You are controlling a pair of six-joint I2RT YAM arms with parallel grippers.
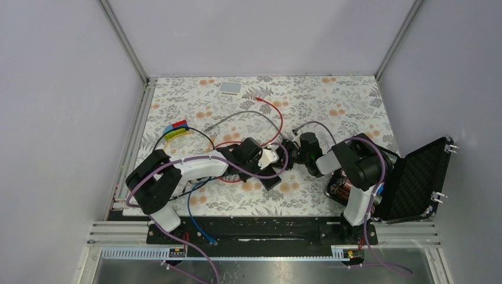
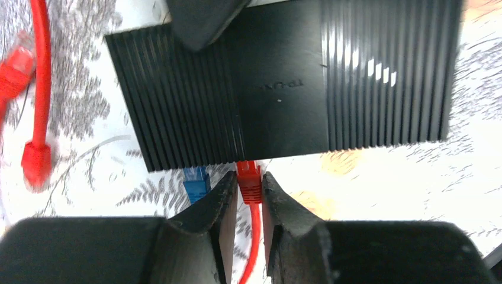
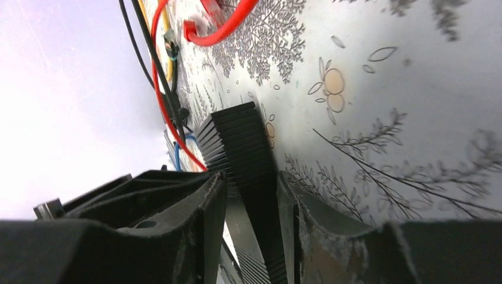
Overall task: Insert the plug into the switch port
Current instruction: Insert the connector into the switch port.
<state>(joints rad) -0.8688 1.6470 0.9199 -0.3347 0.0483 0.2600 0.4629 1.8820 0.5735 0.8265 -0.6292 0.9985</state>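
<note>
A floral-patterned desk (image 1: 355, 100) inside pale grey walls carries the flat black ribbed switch box (image 2: 284, 83), which lies near the middle, between the two arms. The left pincer (image 2: 250, 184) is almost closed, nipping the red plug (image 2: 249, 177) by both sides. The plug's nose meets the box edge that faces this pincer (the switch port is hidden there, so how deep it sits cannot be told). A blue plug (image 2: 195, 180) sits just beside it at the same edge. The right pincer (image 3: 250, 183) clamps the box's ribbed body between its fingers.
</note>
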